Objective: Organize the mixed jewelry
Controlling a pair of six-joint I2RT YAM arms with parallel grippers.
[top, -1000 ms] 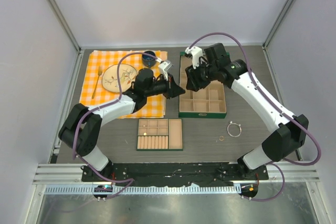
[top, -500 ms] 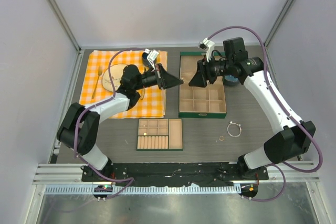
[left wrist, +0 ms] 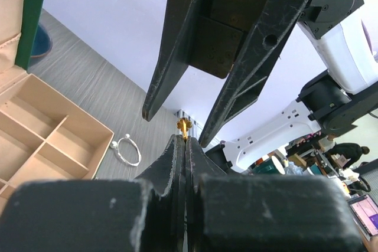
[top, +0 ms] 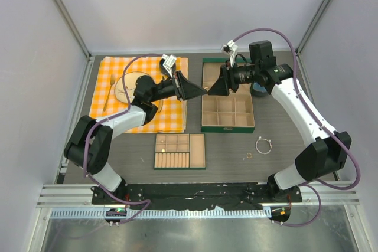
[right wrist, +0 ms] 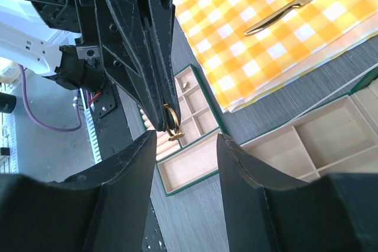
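Left wrist view has the left gripper (left wrist: pixel 183 143) pressed together on a small gold ring (left wrist: pixel 183 126), which stands proud of its tips. The right gripper (left wrist: pixel 176 128) faces it with fingers spread on either side of the ring, not touching it. From above, this meeting hangs in the air at the left edge of the big compartment tray (top: pixel 227 128), beside the checked cloth (top: pixel 171 123). The step looks like a hand-over. To do it well, I judge the right fingers should close squarely on the exposed part of the ring, clear of the left tips. The left should let go only once that pinch is firm, since a slip would drop the ring. A silver bracelet (top: pixel 263 145) and a second ring (top: pixel 249 156) lie on the table (top: pixel 224 153), near right.
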